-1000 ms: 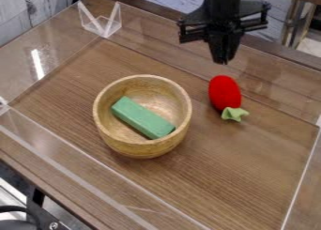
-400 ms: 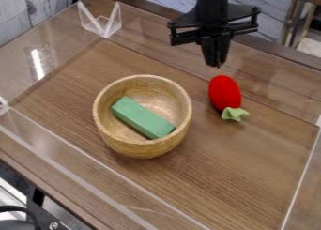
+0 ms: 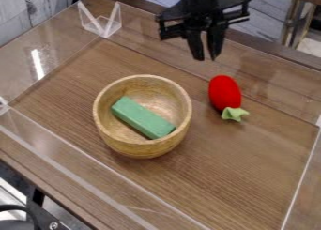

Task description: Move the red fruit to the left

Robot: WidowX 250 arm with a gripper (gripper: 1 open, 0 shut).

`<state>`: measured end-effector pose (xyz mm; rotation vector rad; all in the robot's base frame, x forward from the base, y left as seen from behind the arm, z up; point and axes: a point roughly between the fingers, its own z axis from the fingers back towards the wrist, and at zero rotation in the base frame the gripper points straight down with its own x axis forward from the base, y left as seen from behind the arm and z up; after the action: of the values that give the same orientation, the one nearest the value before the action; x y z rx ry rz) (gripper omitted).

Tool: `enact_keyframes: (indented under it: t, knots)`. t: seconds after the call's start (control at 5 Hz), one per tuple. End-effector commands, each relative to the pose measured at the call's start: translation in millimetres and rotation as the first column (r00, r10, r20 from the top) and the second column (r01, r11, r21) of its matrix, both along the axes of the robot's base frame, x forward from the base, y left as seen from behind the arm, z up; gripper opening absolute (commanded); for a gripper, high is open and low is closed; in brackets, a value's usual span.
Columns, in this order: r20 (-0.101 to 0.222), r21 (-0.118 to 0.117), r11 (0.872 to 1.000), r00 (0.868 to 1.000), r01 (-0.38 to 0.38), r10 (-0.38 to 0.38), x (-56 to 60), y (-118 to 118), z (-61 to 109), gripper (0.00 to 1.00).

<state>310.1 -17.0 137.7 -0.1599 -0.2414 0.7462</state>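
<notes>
**Strawberry waits below and to the right of the claw**

Camera view shows me the whole table from the front. My gripper (image 3: 201,53) hangs up near the back of the table, pointing down. Its two fingers stand apart, and I see nothing between them. It is holding nothing.

The red fruit (image 3: 224,91) lies on the wooden table (image 3: 189,187), just to the right of the wooden bowl (image 3: 142,115) but not touching it. In the picture it sits lower than the gripper and a bit to the right, so it is closer to me than the claw is. The fruit lies with its red end pointing toward the back and its green leaves toward the front right.

A green block (image 3: 142,117) rests inside the bowl. I leave that alone.

I think I must bring the claw toward me and a little right, then come down over the red part. The bowl sits on the left, so I think I must lift the fruit over it or go around it.
</notes>
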Motion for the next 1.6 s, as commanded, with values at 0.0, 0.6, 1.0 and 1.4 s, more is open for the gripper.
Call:
enact_keyframes:
  t: [0.0,0.6,1.0,1.4]
  knots:
    - [0.055,0.0,1.0,0.998,0.025,-0.025,6.9,-12,13.4,0.0]
    - [0.069,-0.029,0.997,0.994,-0.078,0.079,5.4,-25,35.6,0.0]
    - [0.046,-0.007,0.994,0.993,-0.107,0.107,15.8,-25,-12.5,1.0]
    - [0.029,0.026,0.993,0.993,-0.115,0.114,42.6,-25,-40.8,1.0]
